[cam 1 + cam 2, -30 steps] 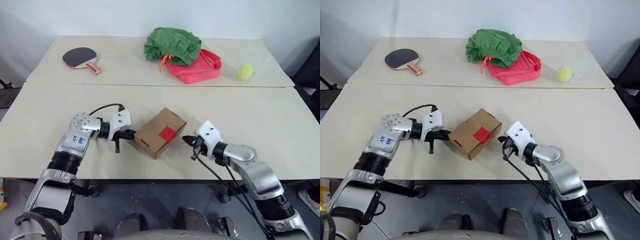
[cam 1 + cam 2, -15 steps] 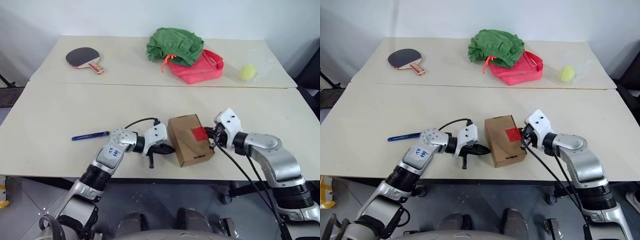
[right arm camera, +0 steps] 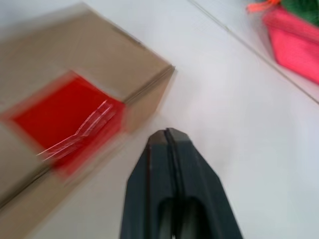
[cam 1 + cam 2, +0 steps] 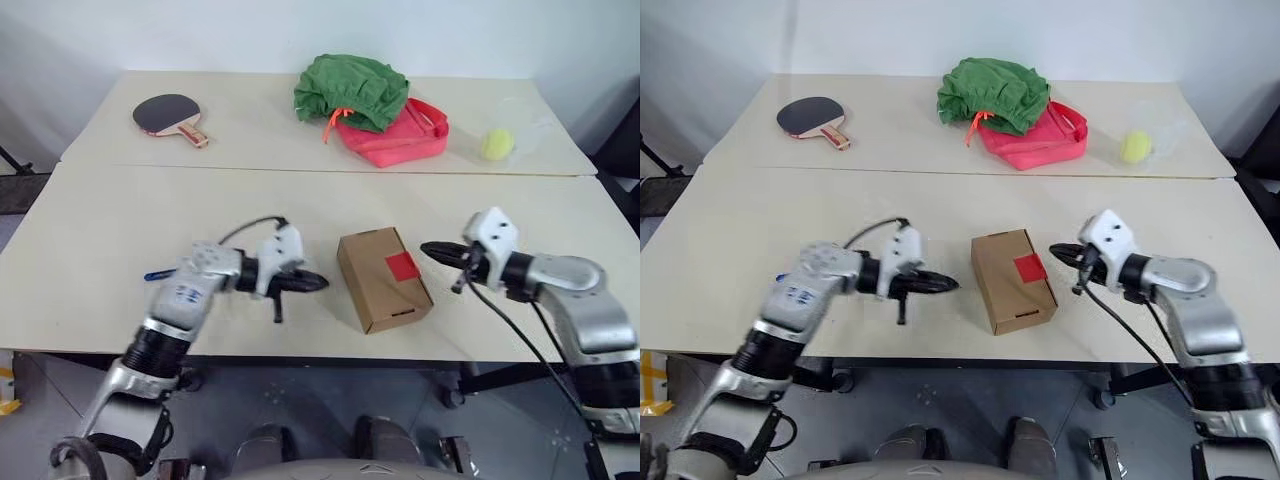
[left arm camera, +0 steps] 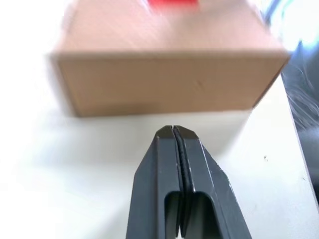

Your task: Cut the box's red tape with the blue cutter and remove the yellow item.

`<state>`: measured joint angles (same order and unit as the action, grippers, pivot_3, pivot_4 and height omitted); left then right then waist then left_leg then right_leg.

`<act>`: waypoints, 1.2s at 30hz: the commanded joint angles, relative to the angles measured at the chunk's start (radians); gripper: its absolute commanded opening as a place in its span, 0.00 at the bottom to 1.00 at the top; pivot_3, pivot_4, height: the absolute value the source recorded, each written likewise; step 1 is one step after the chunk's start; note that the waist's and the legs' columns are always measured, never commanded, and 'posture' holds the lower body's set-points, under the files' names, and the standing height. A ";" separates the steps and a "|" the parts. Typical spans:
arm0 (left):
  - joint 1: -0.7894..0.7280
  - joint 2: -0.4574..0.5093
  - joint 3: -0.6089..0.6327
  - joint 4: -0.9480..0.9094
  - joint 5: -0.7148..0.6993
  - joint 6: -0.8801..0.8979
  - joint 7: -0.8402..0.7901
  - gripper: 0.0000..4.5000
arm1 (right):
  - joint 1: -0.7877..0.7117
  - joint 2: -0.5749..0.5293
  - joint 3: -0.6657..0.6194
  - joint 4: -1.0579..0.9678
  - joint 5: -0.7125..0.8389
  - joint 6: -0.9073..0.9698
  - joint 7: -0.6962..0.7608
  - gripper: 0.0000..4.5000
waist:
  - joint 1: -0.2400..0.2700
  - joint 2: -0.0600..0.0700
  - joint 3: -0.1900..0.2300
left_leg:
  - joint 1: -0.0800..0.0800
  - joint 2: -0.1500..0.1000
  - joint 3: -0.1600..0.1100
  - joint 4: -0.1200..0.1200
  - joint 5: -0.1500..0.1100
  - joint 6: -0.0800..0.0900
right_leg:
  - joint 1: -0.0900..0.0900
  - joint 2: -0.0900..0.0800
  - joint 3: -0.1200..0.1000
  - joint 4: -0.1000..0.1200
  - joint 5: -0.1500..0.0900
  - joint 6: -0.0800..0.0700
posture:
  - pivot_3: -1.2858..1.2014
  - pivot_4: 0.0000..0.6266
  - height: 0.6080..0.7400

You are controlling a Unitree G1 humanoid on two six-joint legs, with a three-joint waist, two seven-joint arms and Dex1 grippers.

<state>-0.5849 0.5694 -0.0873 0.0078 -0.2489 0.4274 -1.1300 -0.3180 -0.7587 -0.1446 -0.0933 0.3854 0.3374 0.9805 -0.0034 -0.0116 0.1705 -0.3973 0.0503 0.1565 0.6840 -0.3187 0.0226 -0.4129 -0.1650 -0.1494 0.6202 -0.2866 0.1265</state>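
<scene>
Box [image 4: 384, 278] lies flat near the worktop's front edge, about mid-width, long side running front to back, w/ red tape [image 4: 401, 266] on its top toward the right edge. Left gripper [image 4: 316, 282] sits just left of the box, not touching, fingers pressed together and holding nothing; its wrist view shows the box's side wall close ahead. Right gripper [image 4: 428, 248] sits just right of the box, apart from it, tips pointing at the taped side; fingers look clenched in its wrist view, nothing between them. Blue cutter [image 4: 154, 274] lies toward the front-left, mostly hidden behind the left arm, only its end showing. On the rear worktop: paddle [image 4: 165, 115] near the back-left corner, green cloth [image 4: 350, 90] resting on a pink bag [image 4: 400, 135] at mid-back, ball [image 4: 495, 143] toward the back-right corner.
</scene>
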 commanded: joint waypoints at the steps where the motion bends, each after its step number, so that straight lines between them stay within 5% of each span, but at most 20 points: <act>1: 0.048 0.141 0.167 0.039 -0.079 -0.054 -0.084 0.09 | 0.069 -0.039 -0.145 -0.148 0.188 0.081 0.068 0.20 | -0.002 0.000 0.000 | 0.000 0.000 0.000 0.000 0.000 0.000 | 0.000 0.000 0.000 0.000 0.000 0.000 | 0.52 0.24 1.00; 10: 0.306 0.414 0.540 0.389 -0.100 -0.353 -0.142 0.67 | 0.229 0.018 -0.161 -0.471 0.327 0.095 0.038 0.88 | 0.000 0.001 0.001 | 0.002 0.001 0.000 -0.001 -0.001 0.000 | 0.001 0.000 0.000 0.000 0.000 -0.001 | 0.52 0.24 1.00; 15: 0.421 0.607 0.671 0.766 -0.077 -0.429 -0.156 1.00 | 0.268 0.090 -0.109 -0.540 0.365 0.061 0.014 0.95 | -0.007 -0.002 0.001 | 0.003 0.002 0.002 -0.002 -0.003 0.000 | 0.000 0.000 -0.001 0.000 -0.001 -0.001 | 0.52 0.24 1.00; 23: 0.378 0.682 0.621 0.977 -0.060 -0.529 -0.255 1.00 | 0.287 0.081 -0.078 -0.560 0.379 0.026 0.056 0.99 | 0.006 -0.004 0.001 | 0.005 0.002 0.004 -0.002 -0.006 0.001 | 0.001 -0.001 -0.001 0.000 -0.001 -0.002 | 0.52 0.24 1.00; 36: -0.008 0.438 0.276 0.972 0.086 -0.638 -0.333 1.00 | 0.271 0.044 -0.062 -0.555 0.412 0.052 0.054 0.99 | -0.008 -0.007 0.000 | 0.006 0.002 0.015 -0.002 -0.006 0.000 | 0.000 0.000 -0.001 0.002 -0.001 -0.002 | 0.52 0.24 1.00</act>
<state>-0.5700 0.9971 0.2066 0.9548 -0.1924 -0.1824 -1.4602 -0.0424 -0.6996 -0.1980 -0.6250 0.7807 0.3939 1.0335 -0.0114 -0.0188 0.1705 -0.3915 0.0520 0.1721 0.6822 -0.3250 0.0229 -0.4131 -0.1650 -0.1508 0.6228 -0.2875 0.1248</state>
